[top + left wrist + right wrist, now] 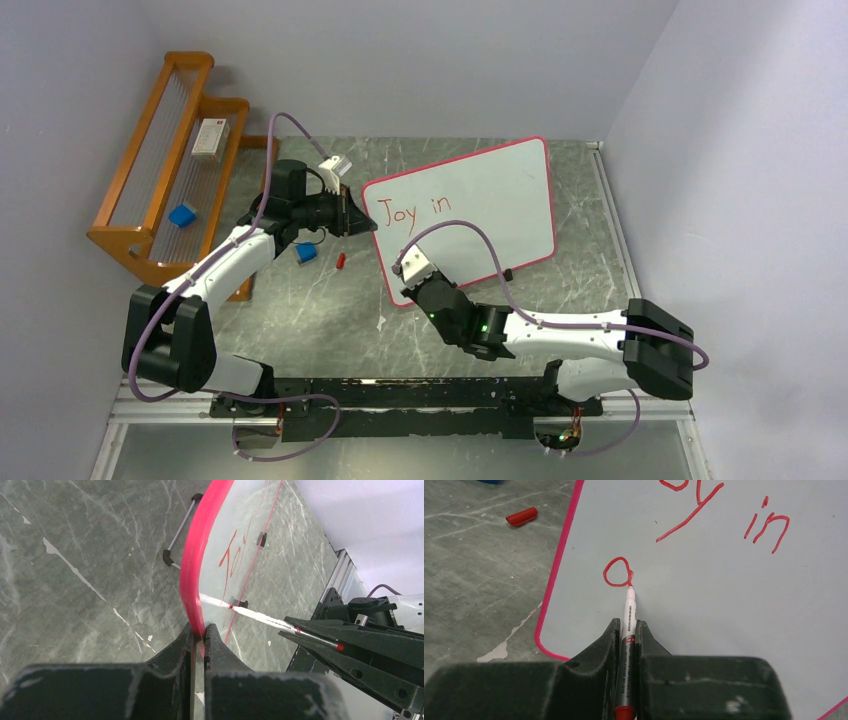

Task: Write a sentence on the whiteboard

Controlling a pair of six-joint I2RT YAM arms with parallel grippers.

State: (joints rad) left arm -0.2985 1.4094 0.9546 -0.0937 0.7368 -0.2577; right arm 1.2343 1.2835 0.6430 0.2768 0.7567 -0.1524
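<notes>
The large white rectangular whiteboard with red-pink border (500, 190) lies ahead of both arms, long axis left-right. The right gripper (626, 630), clamped on a white-barrelled red marker (629, 605), holds its tip on the board beside a red loop (616, 571); blank surface lies rightward. The left gripper (199, 632), arm extended, pinches the board's left edge

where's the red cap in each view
top external: red cap lies just left of the whiteboard.
left wrist: not in it.
right wrist: upper left, off the whiteboard's left edge.
Shared landmark: the whiteboard's pink border, seen in all three.
</notes>
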